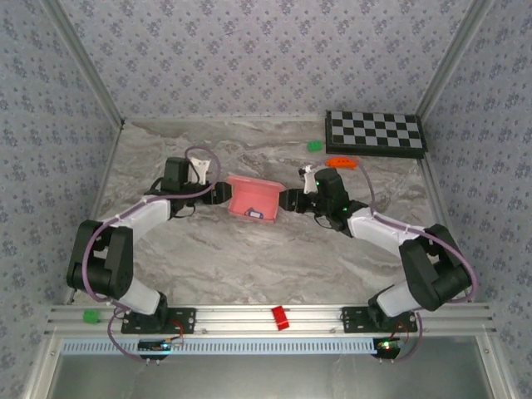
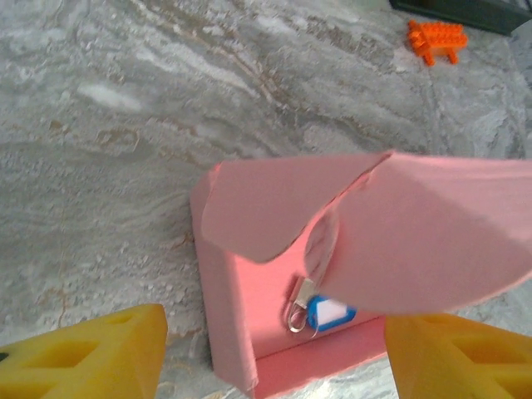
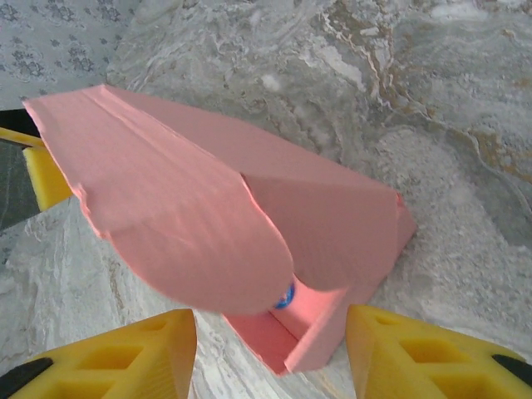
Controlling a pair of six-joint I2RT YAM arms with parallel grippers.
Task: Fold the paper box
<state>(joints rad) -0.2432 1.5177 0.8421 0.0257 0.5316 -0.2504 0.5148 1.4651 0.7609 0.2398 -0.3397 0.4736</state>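
The pink paper box stands in the middle of the table, its walls up and its lid raised. A blue key tag with a metal clip lies inside it. My left gripper sits at the box's left end, open, its yellow fingers either side of that end without touching it. My right gripper is at the right end, also open. In the right wrist view the lid's rounded flap hangs over the box between the fingers.
An orange toy and a green block lie at the back right near a checkerboard. A small red block rests on the front rail, a green one at its left end.
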